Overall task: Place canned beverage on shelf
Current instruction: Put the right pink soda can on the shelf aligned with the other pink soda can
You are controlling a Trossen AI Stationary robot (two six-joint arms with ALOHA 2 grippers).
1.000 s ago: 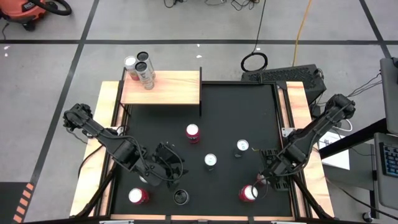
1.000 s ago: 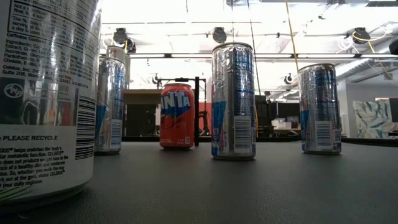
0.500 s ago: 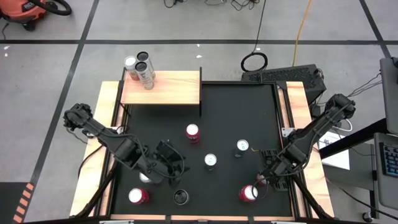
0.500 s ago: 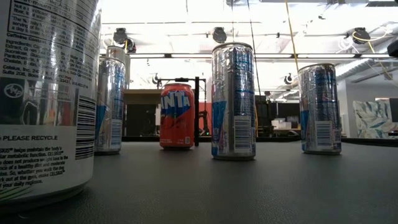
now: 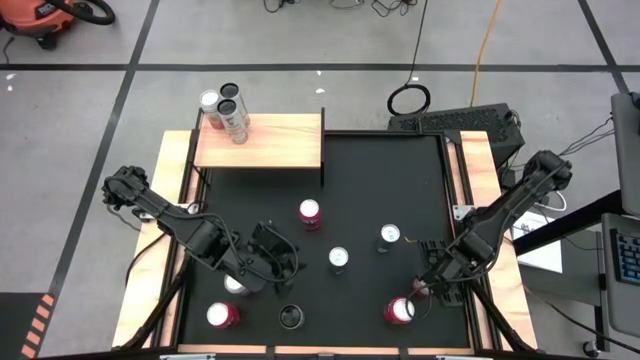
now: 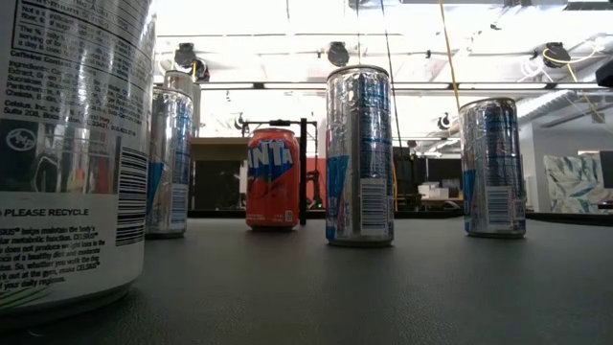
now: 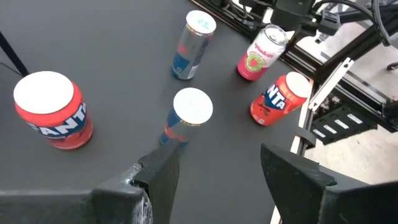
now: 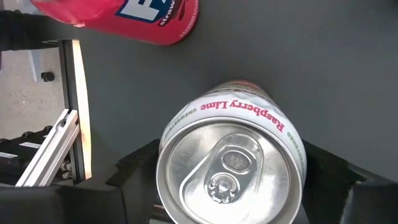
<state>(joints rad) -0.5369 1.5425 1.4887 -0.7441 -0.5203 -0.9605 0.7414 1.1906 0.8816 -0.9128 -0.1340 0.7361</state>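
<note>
The pale wooden shelf stands at the mat's far left, with three cans at its back left corner. A pink-and-white Raspberry Lime can stands upright on the black mat near the right edge. My right gripper reaches down over it and covers it in the high view. My right gripper is shut on this can. My left gripper hovers open over the mat's near left part, holding nothing, and a silver can stands beyond its fingers. My right gripper pinches the Raspberry Lime can's side wall just below the top rim between its two fingers, one on each opposite side. The fingers come from above, pointing steeply down. The can stays upright with its pull-tab top up and its base on the mat.
A red Fanta can stands right next to the held can. More cans dot the mat: Fanta, silver, silver, red, black. One large can fills the low view's left.
</note>
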